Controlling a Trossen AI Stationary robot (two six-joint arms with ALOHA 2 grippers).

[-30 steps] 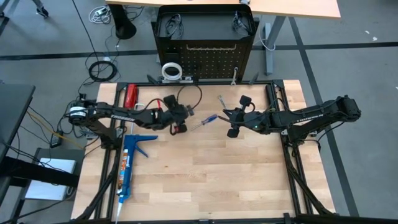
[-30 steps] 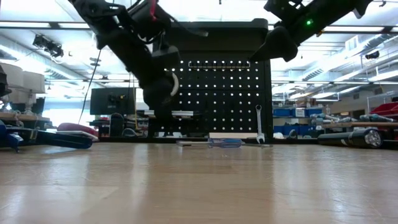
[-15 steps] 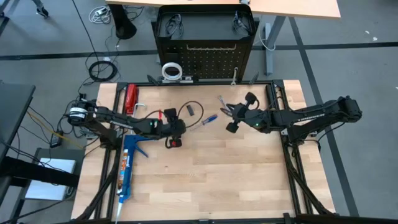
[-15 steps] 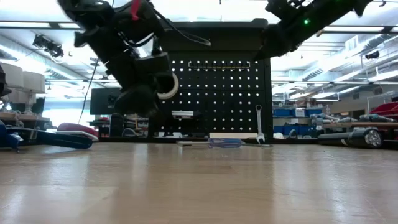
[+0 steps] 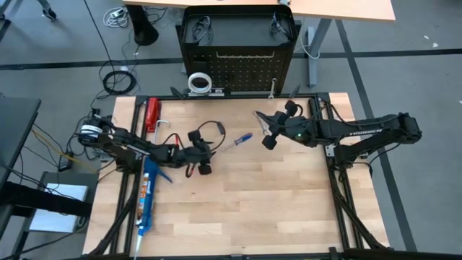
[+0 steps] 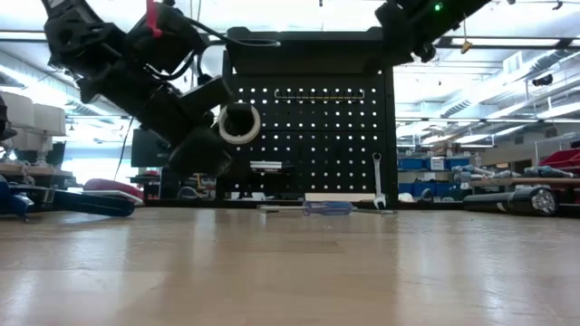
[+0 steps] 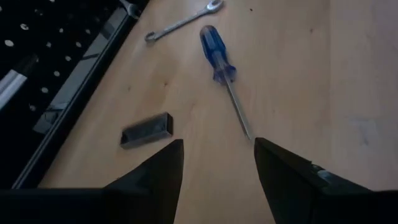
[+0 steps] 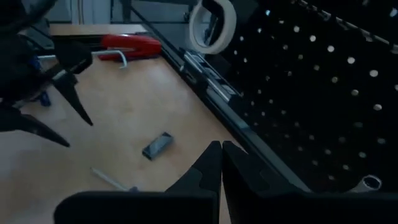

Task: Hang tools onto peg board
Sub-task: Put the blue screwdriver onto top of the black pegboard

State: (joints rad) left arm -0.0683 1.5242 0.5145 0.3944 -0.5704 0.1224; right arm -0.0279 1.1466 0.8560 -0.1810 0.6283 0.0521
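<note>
My left gripper point(image 5: 207, 153) is open and empty above the table, left of the blue-handled screwdriver point(image 7: 216, 53), which lies flat on the wood. A silver wrench point(image 7: 181, 22) lies flat beyond it, near the peg board point(image 5: 249, 65). My right gripper point(image 8: 221, 152) is shut, with nothing seen between its fingers, and is raised right of the screwdriver point(image 5: 242, 139), facing the board. The white tape roll point(image 6: 238, 124) and a second wrench point(image 6: 377, 177) hang on the board. Two coiled cables point(image 5: 201, 27) sit behind the board's top.
A small black block point(image 7: 146, 130) lies on the wood near the board's foot. The red-handled tool point(image 5: 151, 112) lies at the far left. The long blue caulking gun point(image 5: 148, 191) lies along the left edge. The near half of the tabletop point(image 5: 253, 209) is bare wood.
My left gripper has drawn back from the peg board toward the table's near left and tipped. My right gripper has gone up and toward the far edge, closer to the board. The screwdriver and the wrench have stayed where they were.
</note>
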